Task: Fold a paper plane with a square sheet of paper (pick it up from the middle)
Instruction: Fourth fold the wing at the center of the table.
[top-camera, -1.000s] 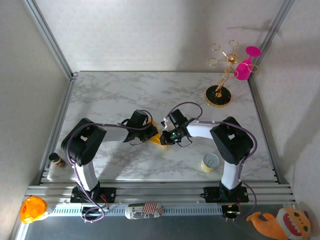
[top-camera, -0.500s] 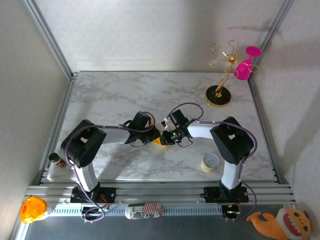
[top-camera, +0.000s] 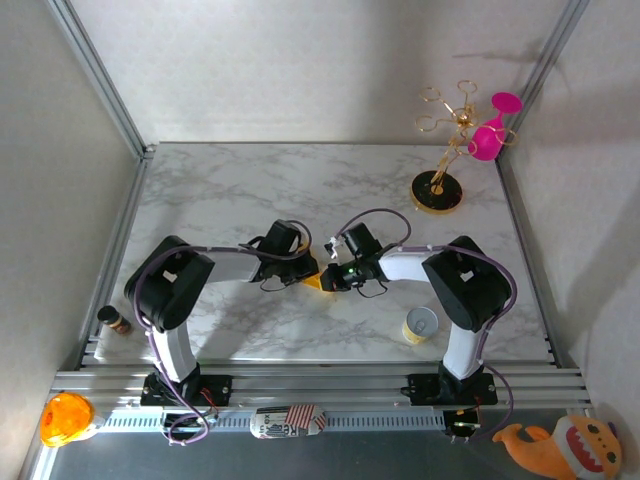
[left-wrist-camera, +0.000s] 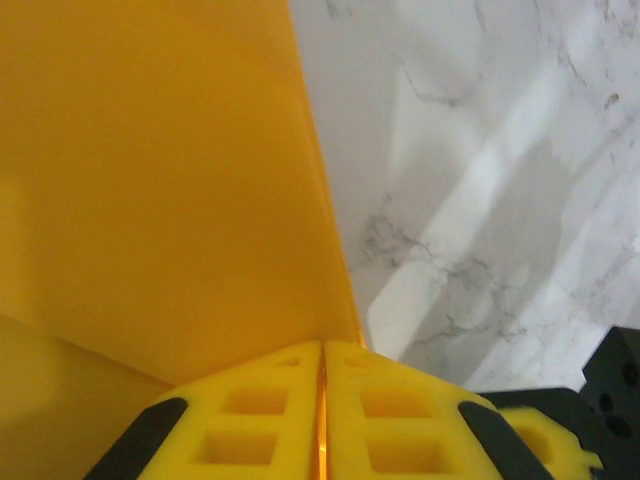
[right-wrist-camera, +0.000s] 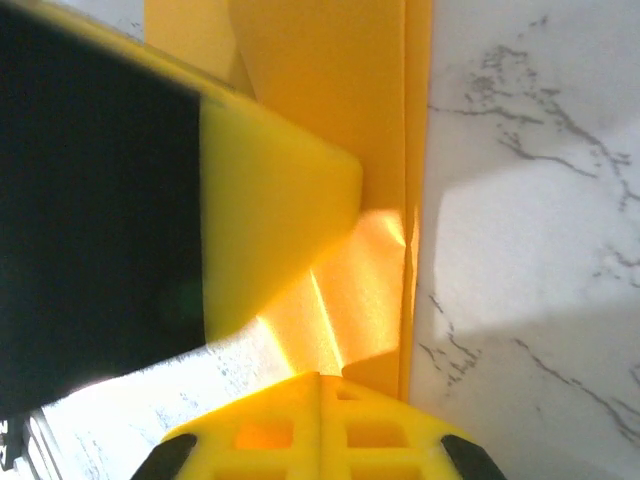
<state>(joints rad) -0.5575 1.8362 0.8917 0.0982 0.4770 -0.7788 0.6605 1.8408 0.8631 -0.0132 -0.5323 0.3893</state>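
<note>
The square sheet of paper (top-camera: 314, 280) is thin yellow-orange paper, partly folded, pinched between both grippers at the table's middle. In the top view only a small sliver of it shows. My left gripper (top-camera: 304, 272) is shut on one edge; in the left wrist view the sheet (left-wrist-camera: 160, 180) rises from the closed pads (left-wrist-camera: 400, 400) of that gripper (left-wrist-camera: 322, 350). My right gripper (top-camera: 329, 277) is shut on the opposite side. The right wrist view has creased paper (right-wrist-camera: 345, 110) running out of its closed gripper (right-wrist-camera: 320, 380), with the left gripper's finger (right-wrist-camera: 265, 220) pressed against it.
A gold stand (top-camera: 437, 190) with a pink glass (top-camera: 487, 138) stands at the back right. A small tin can (top-camera: 420, 325) sits near the right arm's base, a small brown bottle (top-camera: 114, 320) at the left edge. A round orange toy (top-camera: 65, 418) lies off the table.
The two grippers have closed in on each other around the paper. Less of the sheet shows from above than a second ago.
</note>
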